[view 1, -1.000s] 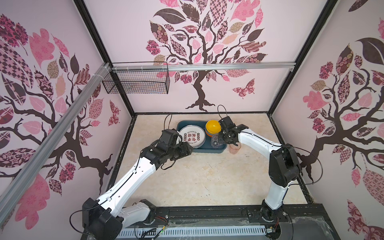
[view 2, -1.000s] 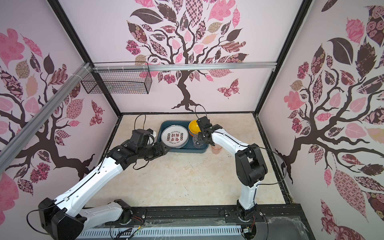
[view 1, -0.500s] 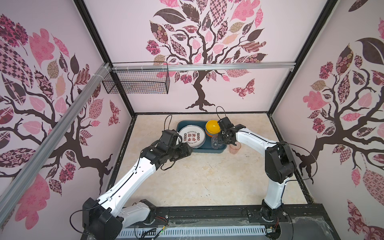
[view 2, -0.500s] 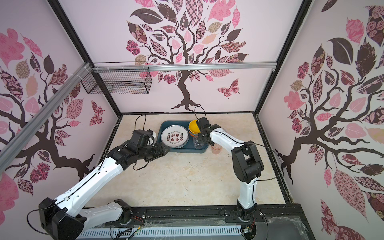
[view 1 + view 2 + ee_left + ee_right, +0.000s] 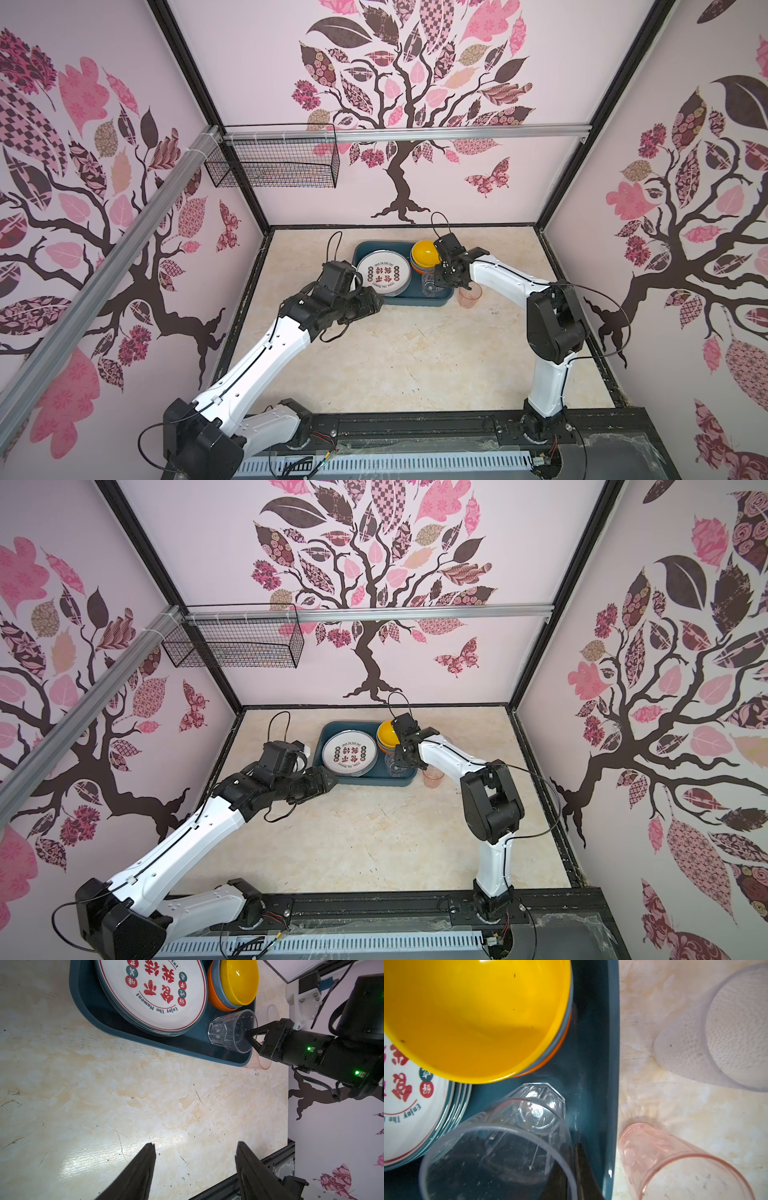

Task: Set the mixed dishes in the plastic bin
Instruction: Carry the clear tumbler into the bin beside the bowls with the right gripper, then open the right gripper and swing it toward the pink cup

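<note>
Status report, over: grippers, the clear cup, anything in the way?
Left gripper open, empty. Right gripper shut on clear cup rim, inside plastic bin. Pink cup outside, beside bin; nothing blocking.

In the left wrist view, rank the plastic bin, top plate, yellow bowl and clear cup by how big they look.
1. plastic bin, cropped by the frame
2. top plate, also cropped
3. yellow bowl and clear cup: they look about alike, so unranked; the bowl is cropped
</note>
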Available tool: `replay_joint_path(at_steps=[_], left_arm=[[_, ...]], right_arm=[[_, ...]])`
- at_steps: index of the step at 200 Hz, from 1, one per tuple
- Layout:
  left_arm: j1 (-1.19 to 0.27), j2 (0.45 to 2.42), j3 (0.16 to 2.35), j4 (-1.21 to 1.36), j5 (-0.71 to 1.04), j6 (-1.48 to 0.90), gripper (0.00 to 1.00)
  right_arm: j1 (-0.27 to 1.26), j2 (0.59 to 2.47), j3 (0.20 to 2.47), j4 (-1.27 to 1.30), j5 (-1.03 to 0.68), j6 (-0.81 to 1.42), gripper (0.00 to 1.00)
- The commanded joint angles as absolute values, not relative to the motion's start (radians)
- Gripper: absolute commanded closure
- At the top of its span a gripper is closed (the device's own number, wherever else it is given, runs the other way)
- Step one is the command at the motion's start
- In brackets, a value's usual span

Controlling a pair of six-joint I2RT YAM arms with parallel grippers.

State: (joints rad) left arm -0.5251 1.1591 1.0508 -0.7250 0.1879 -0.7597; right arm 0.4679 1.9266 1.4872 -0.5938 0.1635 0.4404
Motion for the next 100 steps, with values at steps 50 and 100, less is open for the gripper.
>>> replay_joint_path(at_steps=[50, 100], left_arm=[[-0.518, 1.146, 1.022, -0.729, 0.18, -0.758, 0.36], [-0.518, 1.144, 1.011, -0.716, 0.185, -0.759, 0.35]], right_arm=[[0.461, 1.976, 1.545, -0.61, 0.162, 0.434, 0.73], [0.462, 1.929, 1.565, -0.64, 0.169, 0.433, 0.63]])
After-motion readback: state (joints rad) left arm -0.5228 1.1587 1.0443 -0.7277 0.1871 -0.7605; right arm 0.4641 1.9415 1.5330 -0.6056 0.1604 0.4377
